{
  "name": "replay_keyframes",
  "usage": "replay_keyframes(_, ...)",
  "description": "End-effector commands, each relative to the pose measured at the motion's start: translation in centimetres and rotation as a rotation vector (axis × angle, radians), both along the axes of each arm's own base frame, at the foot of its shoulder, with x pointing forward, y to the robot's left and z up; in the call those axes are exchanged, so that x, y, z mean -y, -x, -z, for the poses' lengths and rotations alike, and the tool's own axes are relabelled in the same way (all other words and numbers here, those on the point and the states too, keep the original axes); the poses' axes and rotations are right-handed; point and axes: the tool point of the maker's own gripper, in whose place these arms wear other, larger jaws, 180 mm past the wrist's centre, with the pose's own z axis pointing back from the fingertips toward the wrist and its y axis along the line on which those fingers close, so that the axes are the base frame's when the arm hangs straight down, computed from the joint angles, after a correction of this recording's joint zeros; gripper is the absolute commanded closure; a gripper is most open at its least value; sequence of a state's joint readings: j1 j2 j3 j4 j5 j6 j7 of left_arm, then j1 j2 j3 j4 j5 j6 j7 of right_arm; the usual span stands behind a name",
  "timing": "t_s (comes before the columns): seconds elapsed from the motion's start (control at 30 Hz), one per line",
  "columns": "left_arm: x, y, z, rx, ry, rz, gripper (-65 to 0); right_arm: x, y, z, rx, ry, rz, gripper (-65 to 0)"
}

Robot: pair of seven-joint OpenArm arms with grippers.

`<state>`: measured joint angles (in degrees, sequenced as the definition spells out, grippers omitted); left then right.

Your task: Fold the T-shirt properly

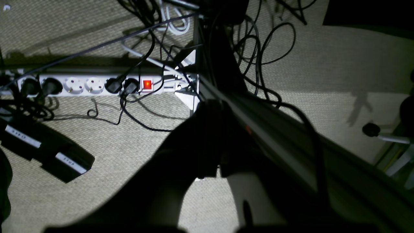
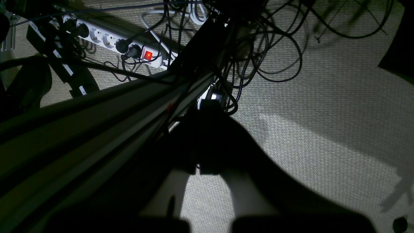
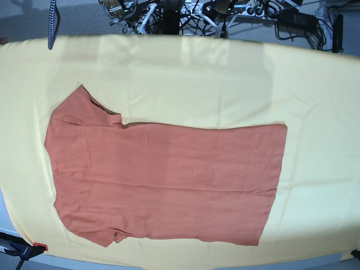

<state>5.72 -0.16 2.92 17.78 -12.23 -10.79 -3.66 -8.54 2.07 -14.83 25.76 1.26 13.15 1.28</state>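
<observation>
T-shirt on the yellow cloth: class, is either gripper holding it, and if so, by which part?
Nothing is held. The T-shirt lies flat on the yellow cloth with no arm near it; both wrist views show only floor.

yellow cloth (table cover), T-shirt flat on it

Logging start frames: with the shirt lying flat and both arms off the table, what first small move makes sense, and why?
Probably bring one end effector up over the rust-orange fabric T-shirt, towards a sleeve: it lies spread flat and unfolded on the pale yellow cloth, and both wrist views show only floor.
</observation>
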Motion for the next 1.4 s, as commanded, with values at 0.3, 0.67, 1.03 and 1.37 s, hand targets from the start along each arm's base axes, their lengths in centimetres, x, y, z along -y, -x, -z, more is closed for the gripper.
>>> replay_keyframes(0.3, 0.3, -0.6, -0.2, 0.022, 0.01, -0.006, 0.0, -0.5, -0.3, -0.2, 0.01, -0.019, -0.004, 0.0)
replay_keyframes(0.67, 0.5, 0.8, 0.1, -0.046, 0.002, 0.077, 0.0, -0.2, 0.8, 0.0, -0.034, -0.004, -0.015, 0.0)
replay_keyframes(1.03, 2.0, 5.9, -1.5, -0.178, 0.035, 0.177, 0.0, 0.6, 10.7, -1.2, -0.281, -0.075, -0.144, 0.0)
replay_keyframes(1.37, -1.3, 10.8, -6.1, -0.252, 0.103, 0.219, 0.0, 4.4, 18.2, -6.9, -0.325, -0.024, -0.248, 0.0)
